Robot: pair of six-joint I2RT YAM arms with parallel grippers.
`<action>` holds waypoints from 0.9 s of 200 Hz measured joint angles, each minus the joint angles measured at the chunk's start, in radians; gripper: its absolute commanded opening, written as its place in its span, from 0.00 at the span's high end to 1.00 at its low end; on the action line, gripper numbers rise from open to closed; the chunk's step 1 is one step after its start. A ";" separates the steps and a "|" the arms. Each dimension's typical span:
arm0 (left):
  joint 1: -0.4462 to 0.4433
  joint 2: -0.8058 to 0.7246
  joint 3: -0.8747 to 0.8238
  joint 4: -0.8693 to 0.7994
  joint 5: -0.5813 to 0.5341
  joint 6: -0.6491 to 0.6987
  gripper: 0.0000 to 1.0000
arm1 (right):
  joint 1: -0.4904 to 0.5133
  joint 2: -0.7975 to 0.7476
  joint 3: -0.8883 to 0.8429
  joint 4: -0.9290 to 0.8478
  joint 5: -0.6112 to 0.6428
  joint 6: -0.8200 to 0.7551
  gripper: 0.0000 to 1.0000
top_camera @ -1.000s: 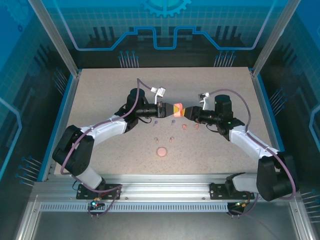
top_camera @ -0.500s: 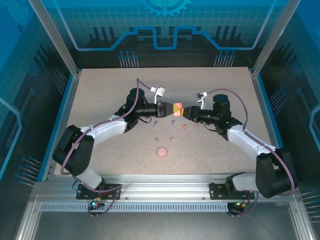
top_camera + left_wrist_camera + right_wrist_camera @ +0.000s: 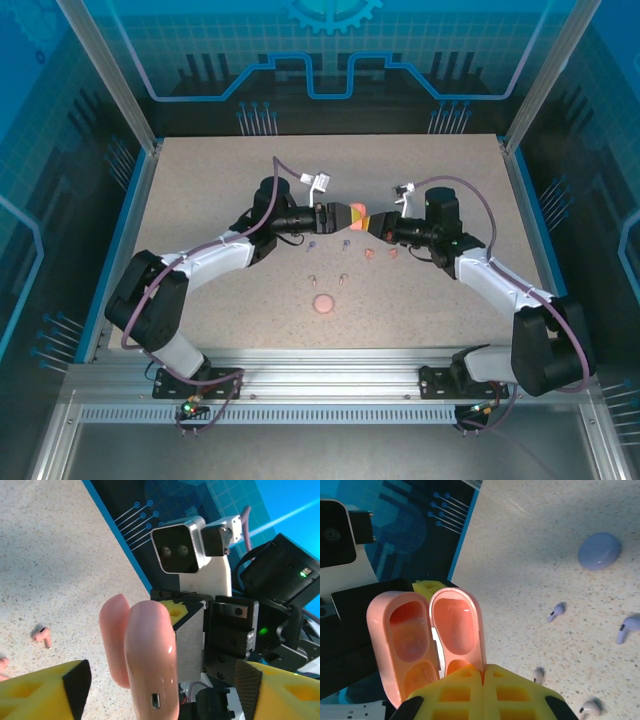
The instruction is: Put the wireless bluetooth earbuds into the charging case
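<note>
As claws [image 3: 357, 221] meet, case [image 3: 427, 635] base hidden

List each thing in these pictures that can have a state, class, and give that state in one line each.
Salmon case: open, empty, held above the table by the right gripper.
Purple case: shut, lying on the table.
Pink case: shut, lying on the table.
Earbuds: loose on the table, none in a case.
Left gripper: wide open.
Right gripper: shut on the salmon case.

Open salmon-orange charging case [image 3: 427, 640] held aloft, earbuds [image 3: 340, 262] scattered on table
</note>
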 measured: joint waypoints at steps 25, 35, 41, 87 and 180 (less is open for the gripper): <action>0.031 -0.021 0.001 -0.068 -0.010 0.038 0.01 | -0.003 0.000 0.043 -0.102 0.048 -0.046 1.00; 0.050 -0.037 0.010 -0.118 -0.010 0.059 0.01 | -0.004 0.000 0.064 -0.141 0.065 -0.069 1.00; 0.063 -0.043 0.023 -0.153 -0.008 0.079 0.01 | -0.004 0.000 0.082 -0.169 0.074 -0.084 1.00; 0.129 -0.044 0.239 -0.476 0.053 0.303 0.01 | -0.004 0.058 0.285 -0.383 0.131 -0.273 1.00; 0.138 0.336 0.860 -1.282 0.194 0.870 0.29 | -0.011 0.266 0.595 -0.742 0.124 -0.717 1.00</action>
